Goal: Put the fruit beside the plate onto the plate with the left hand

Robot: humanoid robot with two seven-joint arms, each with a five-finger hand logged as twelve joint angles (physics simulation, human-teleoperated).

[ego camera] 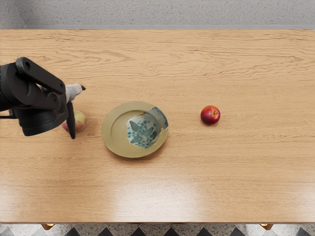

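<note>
- Head view: the left hand [47, 105] comes in from the 9 o'clock edge and hangs over the left part of the table [221, 187]. Its dark bulk hides its own grip, so I cannot tell whether it is spread, curled or already gripping.
- The pale fruit [79, 121] sits on the wood at about 4 o'clock from the middle of the hand. It is half covered by the hand, with only its right side showing.
- The fruit lies just beside the plate [112, 133], at the plate's 9 o'clock, so the carry should run towards 3 o'clock.
- It looks round, with no long axis to line up on.
- The plate is empty, with a painted pattern mostly on its right half, and its middle looks like the likeliest landing spot.
- A red apple [210, 114] lies at the plate's 3 o'clock, well apart from it, so the pale fruit is the likelier target.
- The right arm does not show, and the left hand is the nearer one.
</note>
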